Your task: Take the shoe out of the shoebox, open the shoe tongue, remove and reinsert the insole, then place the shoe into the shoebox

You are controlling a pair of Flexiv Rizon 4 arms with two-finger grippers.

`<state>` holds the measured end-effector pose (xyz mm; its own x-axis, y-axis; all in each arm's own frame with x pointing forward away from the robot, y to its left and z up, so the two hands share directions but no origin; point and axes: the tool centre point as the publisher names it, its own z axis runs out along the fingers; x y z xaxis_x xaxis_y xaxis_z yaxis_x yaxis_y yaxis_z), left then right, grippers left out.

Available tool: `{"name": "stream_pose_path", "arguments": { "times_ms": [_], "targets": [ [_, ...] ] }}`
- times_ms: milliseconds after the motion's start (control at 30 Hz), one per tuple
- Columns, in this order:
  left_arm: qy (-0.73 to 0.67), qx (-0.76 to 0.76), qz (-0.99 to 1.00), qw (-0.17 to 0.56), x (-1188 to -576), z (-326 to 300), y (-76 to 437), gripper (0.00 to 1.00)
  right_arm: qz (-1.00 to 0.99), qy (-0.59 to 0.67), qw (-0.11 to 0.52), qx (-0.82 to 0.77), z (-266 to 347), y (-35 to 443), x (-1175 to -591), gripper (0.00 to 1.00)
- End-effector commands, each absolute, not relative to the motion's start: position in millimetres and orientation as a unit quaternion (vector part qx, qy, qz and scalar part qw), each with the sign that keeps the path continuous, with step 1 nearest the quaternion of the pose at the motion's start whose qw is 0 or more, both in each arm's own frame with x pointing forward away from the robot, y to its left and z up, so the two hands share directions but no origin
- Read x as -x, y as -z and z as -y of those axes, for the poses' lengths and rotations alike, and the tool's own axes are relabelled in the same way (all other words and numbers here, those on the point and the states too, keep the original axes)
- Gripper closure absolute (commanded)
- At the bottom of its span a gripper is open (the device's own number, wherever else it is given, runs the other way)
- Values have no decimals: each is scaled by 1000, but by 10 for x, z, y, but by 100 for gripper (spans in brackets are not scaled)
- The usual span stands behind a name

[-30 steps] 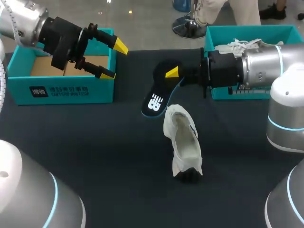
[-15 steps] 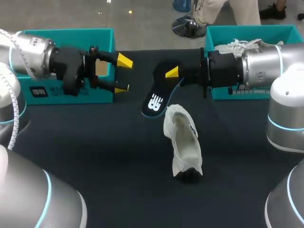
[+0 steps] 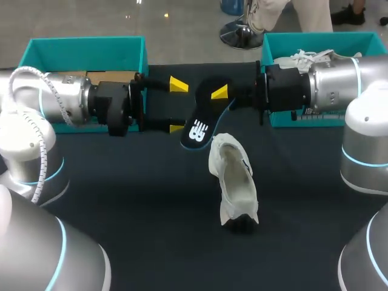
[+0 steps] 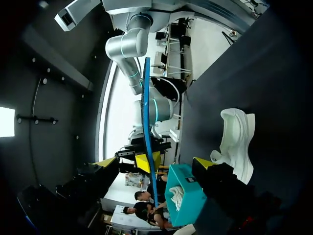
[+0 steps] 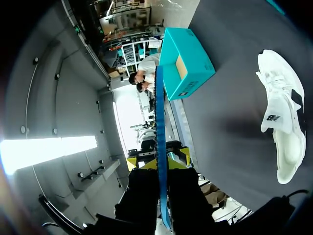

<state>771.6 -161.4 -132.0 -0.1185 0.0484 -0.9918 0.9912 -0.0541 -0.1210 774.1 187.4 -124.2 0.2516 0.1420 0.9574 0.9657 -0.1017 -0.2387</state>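
Head view: the right tool (image 3: 213, 96) is clamped on the upper end of the black insole (image 3: 197, 124) and holds it off the tabletop (image 3: 133, 200). From that grip the insole's long axis slopes down towards the white shoe (image 3: 233, 182). The shoe lies on the tabletop just below the insole's free end, not touching it, and its length runs on from there towards the robot.

The left tool (image 3: 177, 106) stands on the side of the insole away from the right arm. Its fingers are apart, one tip above and one below the insole's lower half, close to its edge.

Left wrist view: the insole (image 4: 146, 122) shows edge-on as a thin line in the gap ahead of the open left tool (image 4: 154, 164). No contact is evident, and you cannot tell whether the tips have passed its edge. The shoe (image 4: 237, 142) lies off to one side of the insole.

Right wrist view: both fingers of the right tool (image 5: 159, 166) press the insole (image 5: 159, 122) from two sides.

Assessment: the insole is out of the shoe and reinsertion is pending. The left arm is the nearer free arm. Its opening is aligned across the insole's thin dimension, so a grip on the lower half appears feasible. You should confirm that grip before the right tool lets go.
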Motion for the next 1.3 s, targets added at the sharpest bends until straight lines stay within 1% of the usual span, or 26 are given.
{"name": "stream_pose_path", "arguments": {
  "times_ms": [33,567,633,667,733,767,833,1100,1167,1300],
  "targets": [
    [538,-489,-530,437,-7856,1746,1392,0,450,415,496,616,-1889,1247,-7742,100],
    [535,-482,-537,439,-7968,1965,1384,0,450,415,496,616,-1889,1247,-7742,100],
    [536,-483,-535,439,-7976,1989,1382,8,450,415,496,616,-1889,1247,-7742,100],
    [538,-483,-533,440,-7980,1999,1382,15,450,415,496,616,-1889,1247,-7742,100],
    [539,-483,-533,439,-7983,2021,1383,47,450,415,496,616,-1889,1247,-7742,100],
    [539,-482,-533,439,-7984,2029,1385,52,450,415,496,616,-1889,1247,-7742,100],
    [540,-481,-533,438,-7980,2041,1386,59,450,415,496,616,-1889,1247,-7742,100],
    [542,-481,-534,435,-7976,2121,1383,58,450,415,496,616,-1889,1247,-7742,100],
    [542,-481,-533,436,-7974,2136,1378,61,450,415,496,616,-1889,1247,-7742,100],
    [541,-482,-533,436,-7975,2139,1375,62,450,415,496,616,-1889,1247,-7742,100]
  ]
}}
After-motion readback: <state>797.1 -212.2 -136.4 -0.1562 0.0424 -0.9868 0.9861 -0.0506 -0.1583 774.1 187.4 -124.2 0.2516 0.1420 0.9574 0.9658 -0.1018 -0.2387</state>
